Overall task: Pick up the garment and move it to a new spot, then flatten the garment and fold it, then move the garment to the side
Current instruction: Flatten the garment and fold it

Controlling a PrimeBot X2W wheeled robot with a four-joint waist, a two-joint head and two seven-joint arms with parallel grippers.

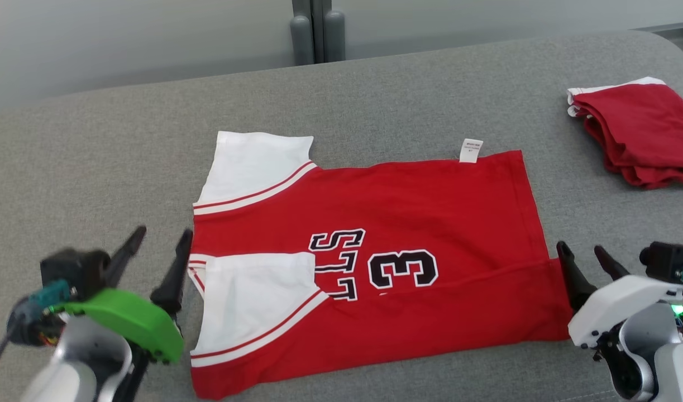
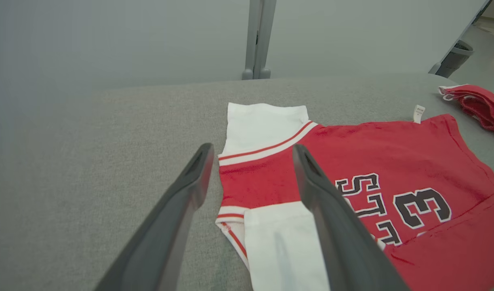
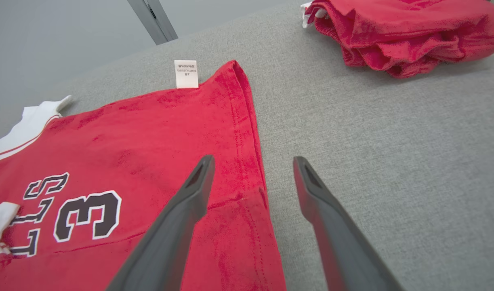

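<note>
Lying flat, well left of the folded red cloth pile, the limp, light red-and-white jersey will likely sag, so pinch its short edges, where your left gripper and right gripper gape wide, empty.

Garment lay flat at ctr of padded surface, collar end twd robot's left, hem twd right, w/ near sleeve folded onto the body and label at far edge nr hem. Left gripper sat just beside garment's left edge; right gripper just beside hem, near-right corner. Folded clothes lay well apart at far right; post stood behind surface.
</note>
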